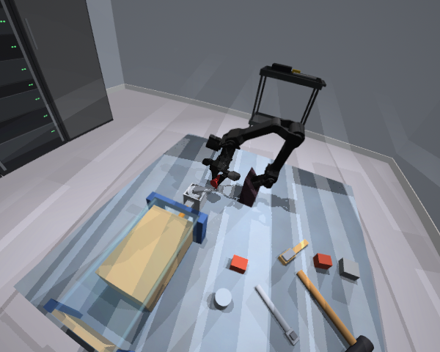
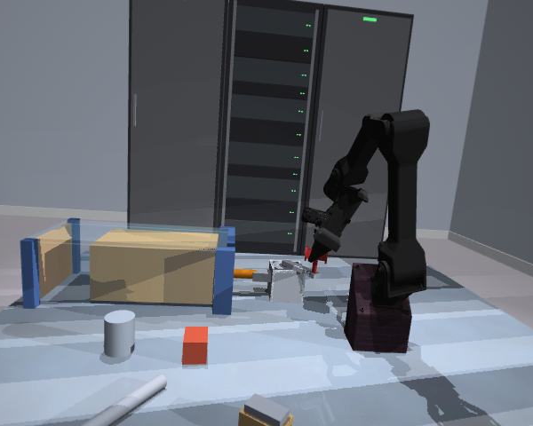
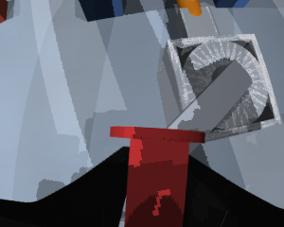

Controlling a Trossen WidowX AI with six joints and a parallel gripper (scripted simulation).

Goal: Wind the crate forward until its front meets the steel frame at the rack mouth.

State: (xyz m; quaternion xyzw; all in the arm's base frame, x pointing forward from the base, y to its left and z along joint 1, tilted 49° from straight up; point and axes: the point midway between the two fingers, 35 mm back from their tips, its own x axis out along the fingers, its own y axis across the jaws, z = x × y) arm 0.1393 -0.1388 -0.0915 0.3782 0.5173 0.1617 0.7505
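The tan crate (image 1: 144, 254) (image 2: 152, 270) sits flat inside the clear-panelled cubby, its front close behind the blue frame (image 1: 201, 229) (image 2: 226, 284). I cannot tell whether they touch. An orange strap piece (image 2: 244, 273) (image 3: 189, 6) runs from the frame's mouth toward the grey winch (image 1: 193, 199) (image 2: 286, 286). The handle's grey arm (image 3: 218, 101) lies across the winch top and points toward the robot base; its key is hidden. My gripper (image 1: 214, 180) (image 2: 312, 259) (image 3: 151, 157) is shut on the handle's red upright knob (image 3: 158, 147), beside the winch.
An orange-red block (image 1: 238, 264) (image 2: 194, 346) and a grey cylinder (image 1: 223, 298) (image 2: 119, 334) stand beside the cubby. A wrench-like tool (image 1: 275, 312), a mallet (image 1: 324, 304), a yellow-handled tool (image 1: 300, 246), a red block (image 1: 323, 260) and a grey block (image 1: 348, 268) lie farther out.
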